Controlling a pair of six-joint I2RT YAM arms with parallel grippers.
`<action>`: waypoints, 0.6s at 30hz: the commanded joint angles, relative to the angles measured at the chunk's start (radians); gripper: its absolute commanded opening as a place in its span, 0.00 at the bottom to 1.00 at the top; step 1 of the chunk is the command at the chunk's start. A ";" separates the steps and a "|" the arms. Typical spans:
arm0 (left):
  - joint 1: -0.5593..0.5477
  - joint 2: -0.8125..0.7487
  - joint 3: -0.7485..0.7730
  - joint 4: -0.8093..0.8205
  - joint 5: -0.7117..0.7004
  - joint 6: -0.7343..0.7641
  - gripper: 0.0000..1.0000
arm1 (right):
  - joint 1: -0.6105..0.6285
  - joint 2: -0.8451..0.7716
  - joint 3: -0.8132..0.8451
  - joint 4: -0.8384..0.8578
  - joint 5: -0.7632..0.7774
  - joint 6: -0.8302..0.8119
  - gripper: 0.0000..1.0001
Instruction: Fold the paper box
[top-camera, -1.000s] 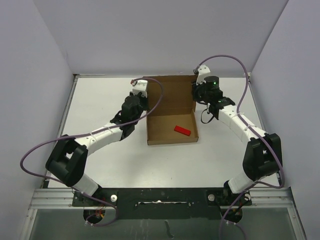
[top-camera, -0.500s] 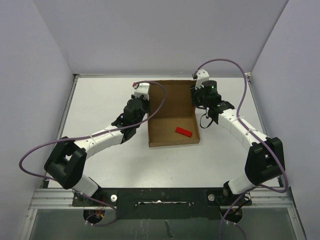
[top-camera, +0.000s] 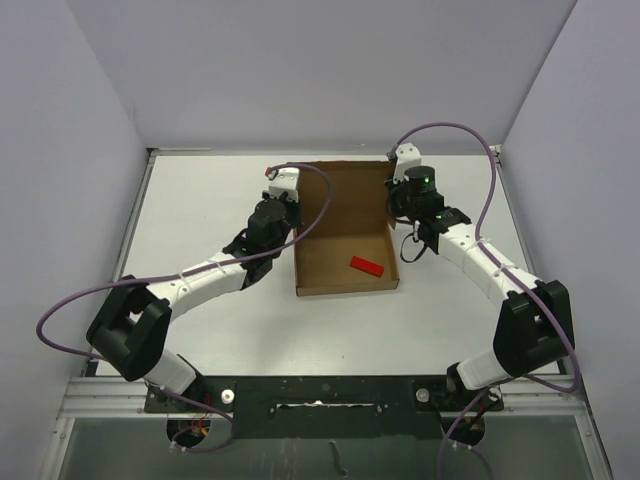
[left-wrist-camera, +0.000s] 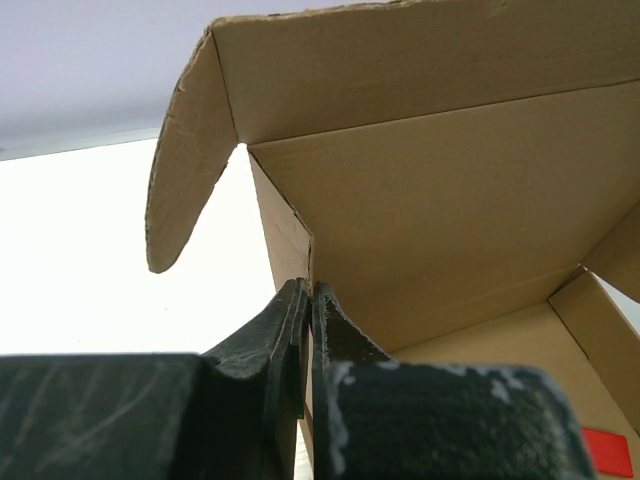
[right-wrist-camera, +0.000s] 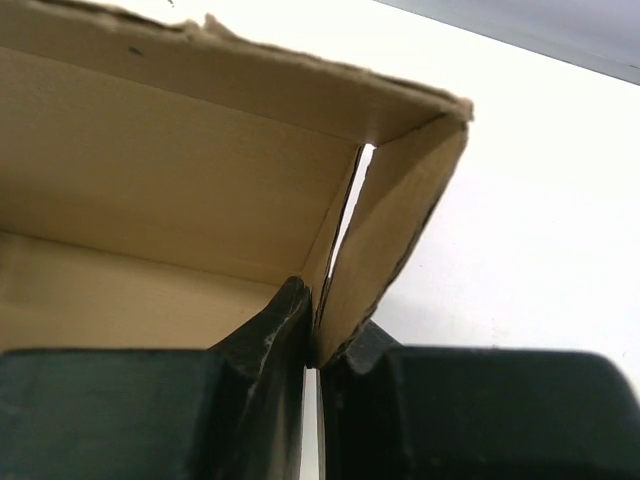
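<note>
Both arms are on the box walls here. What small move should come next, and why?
Probably nudge the right wall inward to square it. The right gripper is shut on that wall of the paper box, where a gap shows at the rear corner; the left gripper is shut on the left wall, steadying it. The lid stands open.

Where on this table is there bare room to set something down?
Bare table lies between the paper box's near wall and the arm bases, and at the far left corner. Crowded: both box sides, where the left gripper and right gripper clamp its walls; a red block lies inside.
</note>
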 joint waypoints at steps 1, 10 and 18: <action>-0.021 -0.020 0.063 0.062 0.085 0.009 0.00 | 0.018 -0.008 0.059 0.059 -0.058 -0.016 0.01; 0.062 0.086 0.197 0.028 0.188 -0.004 0.00 | -0.022 0.100 0.188 0.151 -0.083 -0.086 0.01; 0.117 0.158 0.252 0.002 0.284 -0.014 0.00 | -0.033 0.205 0.275 0.174 -0.129 -0.095 0.03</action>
